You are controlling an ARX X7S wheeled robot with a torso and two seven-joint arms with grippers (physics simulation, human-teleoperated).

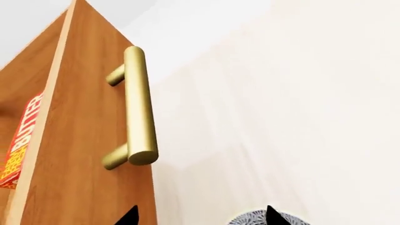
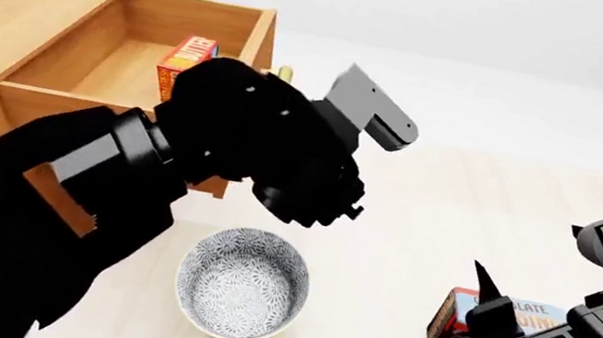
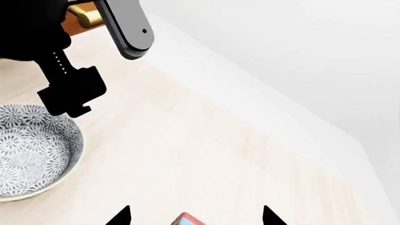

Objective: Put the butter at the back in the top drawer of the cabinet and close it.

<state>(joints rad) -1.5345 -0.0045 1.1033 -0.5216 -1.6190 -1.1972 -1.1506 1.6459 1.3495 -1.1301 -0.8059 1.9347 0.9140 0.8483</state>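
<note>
The cabinet stands at the left with its top drawer pulled open. The red-and-orange butter lies inside it, against the right wall. In the left wrist view the butter shows behind the drawer front with its brass bar handle. My left gripper is open and holds nothing, just in front of that drawer front and short of the handle. My right gripper is open too, hanging over a corner of the chocolate pudding box without touching it.
A patterned grey bowl sits on the pale table in front of the cabinet, below my left arm. The dark-brown pudding box stands at the right front. The two lower drawers are hidden behind my left arm.
</note>
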